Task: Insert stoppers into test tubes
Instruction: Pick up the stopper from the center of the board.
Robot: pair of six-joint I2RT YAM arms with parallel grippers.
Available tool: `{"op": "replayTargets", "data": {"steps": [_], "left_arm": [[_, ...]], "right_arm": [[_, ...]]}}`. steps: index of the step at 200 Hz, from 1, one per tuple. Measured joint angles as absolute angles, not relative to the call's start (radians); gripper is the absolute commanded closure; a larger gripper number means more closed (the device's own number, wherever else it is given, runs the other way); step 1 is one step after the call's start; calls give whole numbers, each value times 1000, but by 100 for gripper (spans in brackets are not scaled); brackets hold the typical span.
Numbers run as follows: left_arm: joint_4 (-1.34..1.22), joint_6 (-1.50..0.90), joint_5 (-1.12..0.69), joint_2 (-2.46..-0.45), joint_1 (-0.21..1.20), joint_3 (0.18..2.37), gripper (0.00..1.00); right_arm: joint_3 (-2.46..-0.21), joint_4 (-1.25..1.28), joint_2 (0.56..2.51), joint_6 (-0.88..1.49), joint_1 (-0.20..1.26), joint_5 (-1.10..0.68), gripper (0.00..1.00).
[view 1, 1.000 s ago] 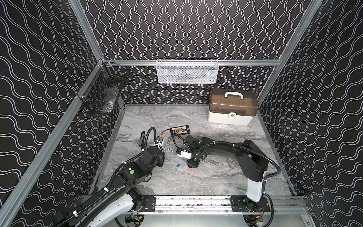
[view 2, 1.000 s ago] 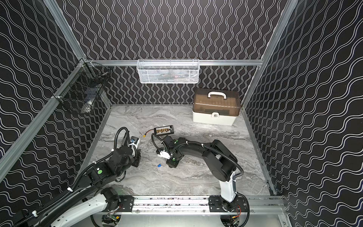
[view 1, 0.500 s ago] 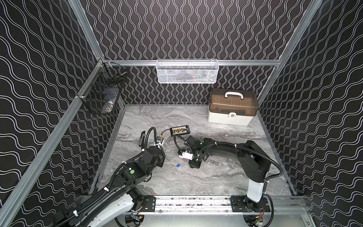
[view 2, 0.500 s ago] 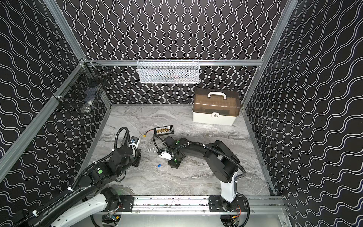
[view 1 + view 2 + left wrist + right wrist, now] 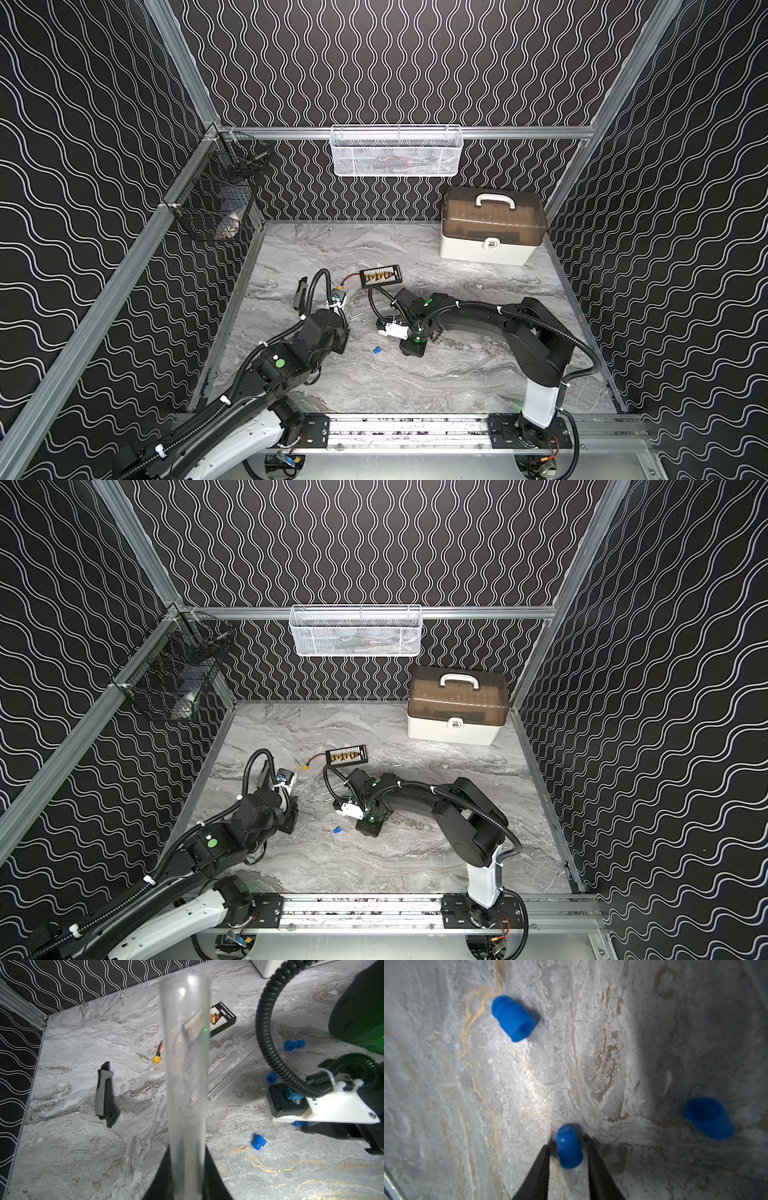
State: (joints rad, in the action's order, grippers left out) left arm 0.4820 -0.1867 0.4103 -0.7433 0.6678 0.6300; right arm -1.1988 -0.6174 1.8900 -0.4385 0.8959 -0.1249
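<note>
Marble tabletop point(image 5: 446, 1084): a stopper point(image 5: 569, 1152) lies inside the parted right tool point(image 5: 566, 1141); left tool point(image 5: 187, 1176) clenches a test tube point(image 5: 186, 1053).

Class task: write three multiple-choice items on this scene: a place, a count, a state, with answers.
1. The box stands: A at the table's back; B on the front rail; C in the basket.
2. How many blue stoppers show in the right wrist view? A one; B three; C five.
3. The left gripper is: A empty; B shut on a test tube; C shut on a knife.
Answers: 1A, it sits in the far corner; 2B, three are visible; 3B, a clear tube rises from its jaws.
</note>
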Motion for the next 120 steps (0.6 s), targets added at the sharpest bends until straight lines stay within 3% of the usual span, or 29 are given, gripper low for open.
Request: {"op": "replayTargets", "data": {"steps": [60, 120], "left_arm": [[482, -187, 411, -744, 668, 629, 100], [482, -187, 411, -741, 668, 628, 100]], "right_arm": [[-1187, -593, 1887, -454, 899, -125, 76], [-1182, -572, 1887, -468, 899, -142, 88]]}}
